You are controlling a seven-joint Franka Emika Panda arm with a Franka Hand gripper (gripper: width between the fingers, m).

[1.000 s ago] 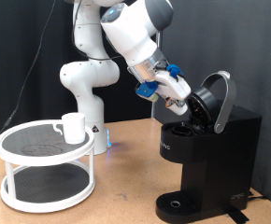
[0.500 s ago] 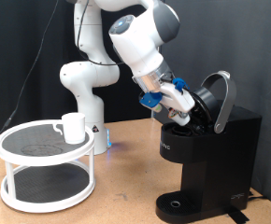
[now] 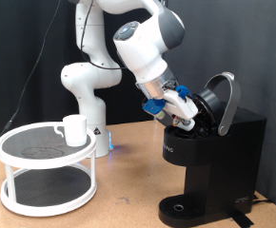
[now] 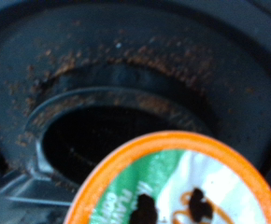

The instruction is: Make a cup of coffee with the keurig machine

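The hand (image 3: 187, 116) pinches an orange-rimmed pod (image 4: 178, 191) just above the grounds-speckled brew chamber (image 4: 98, 131) of the open-lidded keurig machine (image 3: 219, 157), while the cup (image 3: 74, 129) waits well apart on a white stand (image 3: 43, 180).

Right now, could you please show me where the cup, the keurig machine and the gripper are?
cup (image 3: 75, 130), exterior view, on its white side wall.
keurig machine (image 3: 219, 161), exterior view, on its black front body.
gripper (image 3: 187, 120), exterior view, at its tips over the open machine.
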